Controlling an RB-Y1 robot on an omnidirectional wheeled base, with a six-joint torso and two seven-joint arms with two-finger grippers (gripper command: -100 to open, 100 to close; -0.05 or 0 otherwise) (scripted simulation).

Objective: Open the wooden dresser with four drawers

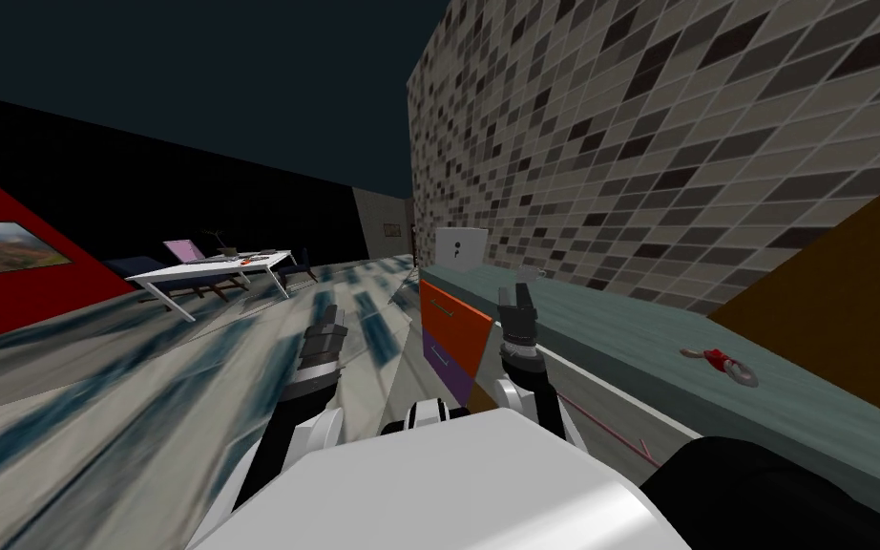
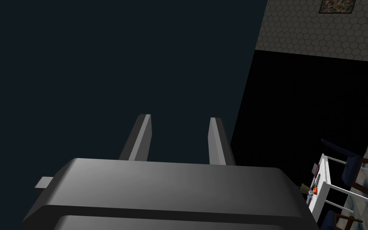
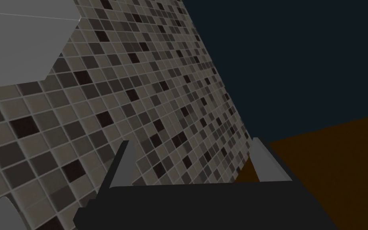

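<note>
The dresser runs along the tiled wall, with a long teal-grey top. At its far end I see an orange drawer front and below it a purple drawer front, each with a thin handle. Nearer to me its front is white with a thin pink line. My right gripper is raised just beside the orange front's top corner, open and holding nothing, pointing up at the tiled wall. My left gripper hangs over the floor left of the dresser, its fingers apart and empty.
A white box stands on the dresser's far end and a small red object lies on its top. A brown panel rises at the right. A white table with chairs stands across the streaked floor, by a red wall.
</note>
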